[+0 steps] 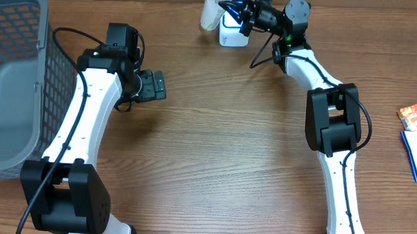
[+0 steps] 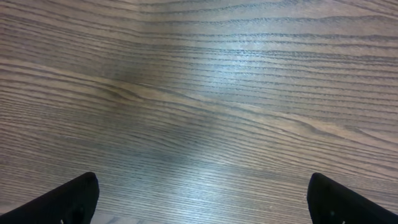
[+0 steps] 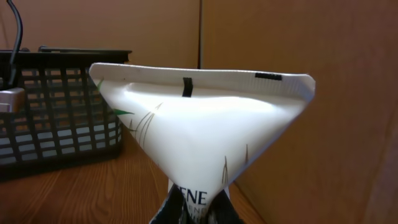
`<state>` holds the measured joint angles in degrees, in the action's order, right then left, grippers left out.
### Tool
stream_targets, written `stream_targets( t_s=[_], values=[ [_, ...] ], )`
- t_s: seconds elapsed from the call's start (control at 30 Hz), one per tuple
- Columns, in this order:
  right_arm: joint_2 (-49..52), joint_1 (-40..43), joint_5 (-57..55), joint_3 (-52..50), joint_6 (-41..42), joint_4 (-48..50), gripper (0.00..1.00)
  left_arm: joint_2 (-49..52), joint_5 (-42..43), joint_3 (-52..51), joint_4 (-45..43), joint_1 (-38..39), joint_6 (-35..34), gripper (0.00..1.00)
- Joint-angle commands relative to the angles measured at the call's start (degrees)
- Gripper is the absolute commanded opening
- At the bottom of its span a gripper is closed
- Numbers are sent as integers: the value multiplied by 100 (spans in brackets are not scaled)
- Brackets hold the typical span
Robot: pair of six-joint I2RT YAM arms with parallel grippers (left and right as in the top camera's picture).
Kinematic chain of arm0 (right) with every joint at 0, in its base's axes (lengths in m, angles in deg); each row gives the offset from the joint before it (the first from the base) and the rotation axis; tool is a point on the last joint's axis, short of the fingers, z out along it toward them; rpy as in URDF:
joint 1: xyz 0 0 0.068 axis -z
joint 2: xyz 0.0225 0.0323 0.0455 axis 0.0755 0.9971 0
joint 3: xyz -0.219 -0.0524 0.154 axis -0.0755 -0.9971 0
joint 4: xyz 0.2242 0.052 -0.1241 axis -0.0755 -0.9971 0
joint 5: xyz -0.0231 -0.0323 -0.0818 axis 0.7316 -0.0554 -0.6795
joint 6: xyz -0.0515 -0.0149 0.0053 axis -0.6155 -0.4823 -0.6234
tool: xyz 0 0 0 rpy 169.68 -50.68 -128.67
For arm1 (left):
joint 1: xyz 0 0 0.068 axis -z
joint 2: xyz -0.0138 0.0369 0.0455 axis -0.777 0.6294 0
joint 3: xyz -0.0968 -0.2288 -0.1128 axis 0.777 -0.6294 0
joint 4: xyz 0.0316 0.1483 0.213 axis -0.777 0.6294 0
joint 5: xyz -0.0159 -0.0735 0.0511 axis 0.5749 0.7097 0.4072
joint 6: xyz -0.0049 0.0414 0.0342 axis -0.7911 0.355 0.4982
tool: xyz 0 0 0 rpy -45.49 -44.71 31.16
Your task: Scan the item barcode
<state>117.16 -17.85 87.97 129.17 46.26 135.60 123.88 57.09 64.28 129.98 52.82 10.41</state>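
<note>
While pinched around its middle by the right gripper (image 3: 196,210), the white tube (image 3: 199,130) is held at upper centre of the overhead view. Left gripper (image 1: 152,85): spread, empty. Risk: slippage or twisting from so small a hold, hiding the barcode.
</note>
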Motion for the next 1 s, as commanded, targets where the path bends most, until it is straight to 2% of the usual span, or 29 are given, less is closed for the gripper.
stream_targets(
  t_s=[0.0, 0.43, 0.57, 0.7, 0.77, 0.83, 0.97],
  values=[
    [-28, 168, -57, 326, 247, 146, 4, -2, -57, 72, -4, -31, 61, 100],
    [-24, 651, 442, 337, 1281, 920, 4, -2, -57, 72, -4, -31, 61, 100],
    [-26, 680, 809, 348, 2743, 2481, 4, -2, -57, 72, -4, -31, 61, 100],
    [-28, 841, 780, 492, 5589, 4452, 4, -2, -57, 72, -4, -31, 61, 100],
    [-70, 997, 785, 518, 7020, 4374, 4, -2, -57, 72, -4, -31, 61, 100],
    [-68, 1152, 960, 514, 7729, 4325, 4, -2, -57, 72, -4, -31, 61, 100],
    [-68, 1460, 1373, 501, 8299, 3480, 4, -2, -57, 72, -4, -31, 61, 100]
  ],
)
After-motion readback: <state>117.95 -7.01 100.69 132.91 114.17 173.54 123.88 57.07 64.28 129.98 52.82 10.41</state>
